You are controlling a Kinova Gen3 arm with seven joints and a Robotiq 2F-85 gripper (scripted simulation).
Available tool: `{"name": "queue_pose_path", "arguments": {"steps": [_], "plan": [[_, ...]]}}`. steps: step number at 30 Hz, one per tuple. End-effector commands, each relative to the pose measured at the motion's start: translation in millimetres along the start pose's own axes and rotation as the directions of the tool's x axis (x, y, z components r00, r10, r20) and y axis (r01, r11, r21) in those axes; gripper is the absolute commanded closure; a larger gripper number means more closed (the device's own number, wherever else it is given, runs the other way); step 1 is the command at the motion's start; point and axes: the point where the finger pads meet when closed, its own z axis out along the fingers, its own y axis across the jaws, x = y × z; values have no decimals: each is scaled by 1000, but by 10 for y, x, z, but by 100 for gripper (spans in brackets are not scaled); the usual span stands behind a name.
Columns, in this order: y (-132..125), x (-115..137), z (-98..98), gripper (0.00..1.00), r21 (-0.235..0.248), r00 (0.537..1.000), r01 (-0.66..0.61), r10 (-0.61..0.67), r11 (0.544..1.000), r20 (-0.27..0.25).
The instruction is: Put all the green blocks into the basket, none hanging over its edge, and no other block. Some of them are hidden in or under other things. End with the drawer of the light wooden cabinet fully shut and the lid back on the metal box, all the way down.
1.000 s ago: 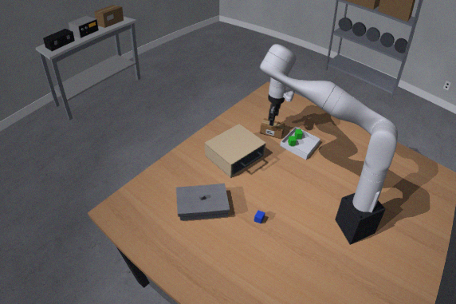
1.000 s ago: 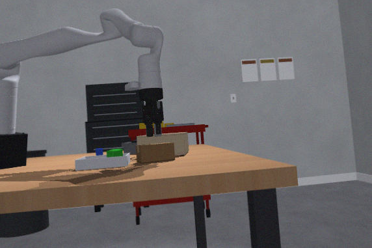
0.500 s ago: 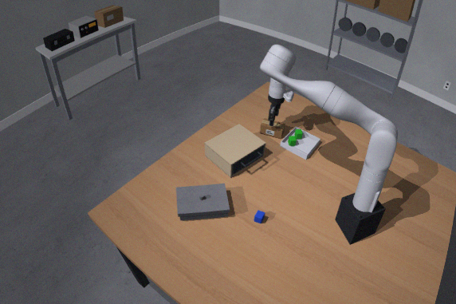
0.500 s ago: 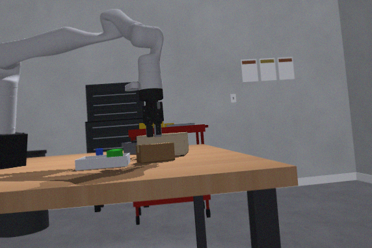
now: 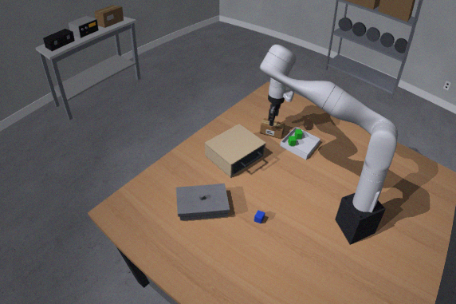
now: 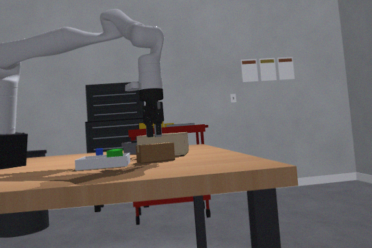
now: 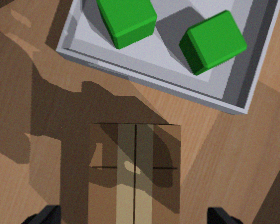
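Note:
My gripper (image 5: pixel 272 122) (image 6: pixel 153 135) (image 7: pixel 133 220) is open and empty, pointing straight down just above a small brown cardboard box (image 5: pixel 272 129) (image 6: pixel 155 151) (image 7: pixel 136 170). Right beside that box stands the grey basket (image 5: pixel 308 148) (image 6: pixel 101 163) (image 7: pixel 141 74). It holds two green blocks (image 5: pixel 299 133) (image 5: pixel 292 141) (image 7: pixel 127 17) (image 7: pixel 213 42), both fully inside. The light wooden cabinet (image 5: pixel 234 144) (image 6: pixel 180 142) stands to the left, its dark front and wire handle (image 5: pixel 255 166) facing the table middle. The grey metal box (image 5: pixel 203 200) has its lid on, with a small knob on top.
A blue block (image 5: pixel 259 216) (image 6: pixel 99 151) lies on the table between the metal box and the arm's black base (image 5: pixel 359 220). The table's far edge runs close behind the cardboard box. A shelf rack and a side table stand off the table.

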Motion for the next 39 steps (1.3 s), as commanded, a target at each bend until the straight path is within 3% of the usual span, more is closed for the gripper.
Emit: {"name": "queue_pose_path", "arguments": {"steps": [1,18,39], "plan": [[-5,-5,-11,7,1,1000,0,0,1000,2],[-5,-6,51,7,1,1000,0,0,1000,2],[-5,-6,324,7,1,1000,0,0,1000,2]]}}
